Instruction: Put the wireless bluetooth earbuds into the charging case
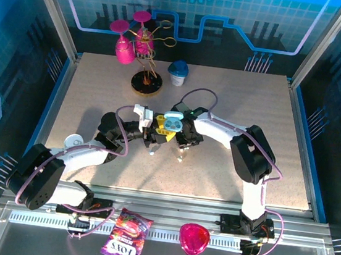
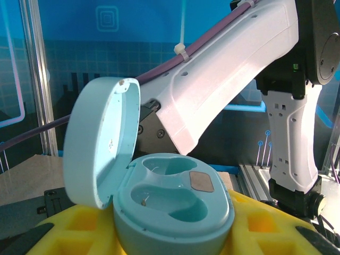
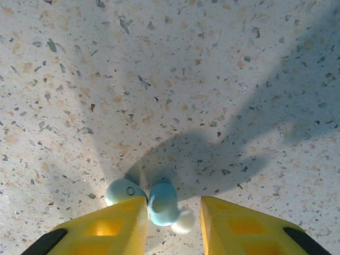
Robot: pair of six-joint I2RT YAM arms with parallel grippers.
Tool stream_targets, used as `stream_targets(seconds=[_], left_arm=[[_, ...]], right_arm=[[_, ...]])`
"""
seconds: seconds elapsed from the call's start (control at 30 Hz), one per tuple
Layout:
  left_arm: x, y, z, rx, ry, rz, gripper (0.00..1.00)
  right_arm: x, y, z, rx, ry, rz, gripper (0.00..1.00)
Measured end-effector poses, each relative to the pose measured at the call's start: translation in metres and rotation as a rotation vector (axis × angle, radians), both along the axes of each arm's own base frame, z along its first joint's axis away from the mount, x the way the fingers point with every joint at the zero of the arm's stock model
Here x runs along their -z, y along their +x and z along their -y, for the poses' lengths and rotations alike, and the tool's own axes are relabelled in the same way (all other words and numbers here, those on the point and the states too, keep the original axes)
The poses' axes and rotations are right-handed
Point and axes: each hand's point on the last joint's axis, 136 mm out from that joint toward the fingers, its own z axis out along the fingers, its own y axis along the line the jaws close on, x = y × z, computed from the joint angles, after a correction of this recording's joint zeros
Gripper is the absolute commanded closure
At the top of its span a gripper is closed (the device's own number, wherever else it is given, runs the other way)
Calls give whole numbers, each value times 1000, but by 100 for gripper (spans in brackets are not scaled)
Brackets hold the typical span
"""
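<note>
My left gripper [image 2: 172, 240] is shut on the charging case [image 2: 175, 204], a light-blue oval clamshell held between its yellow fingers [image 2: 79, 229]. Its lid [image 2: 101, 149] stands open and both sockets are bare. From above, the case [image 1: 172, 124] hangs over mid-table at the left gripper [image 1: 160, 136]. Close to its right, my right gripper [image 1: 183, 150] points down at the tabletop. It stands open astride one pale blue earbud [image 3: 163, 203] with a white tip, lying on the table against the left finger [image 3: 114, 231]. A second earbud [image 3: 122, 191] lies just outside that finger, partly hidden by it.
A wire stand with pink glasses [image 1: 134, 39] on a round black base [image 1: 146, 85] is at the back, a blue-lidded white cup [image 1: 178, 73] beside it. A purple snack packet [image 1: 125, 244] and a pink heart-shaped box [image 1: 194, 239] lie on the front rail.
</note>
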Motion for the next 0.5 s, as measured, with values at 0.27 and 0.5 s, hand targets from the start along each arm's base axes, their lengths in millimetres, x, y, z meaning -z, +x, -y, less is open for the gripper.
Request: stream_targets(seconds=[0.27, 0.5], left_arm=[[0, 0, 0, 0, 0, 0, 78], [0, 0, 0, 0, 0, 0, 78]], right_arm=[[0, 0, 3, 6, -23, 12, 69], [2, 0, 2, -3, -39, 10, 71]])
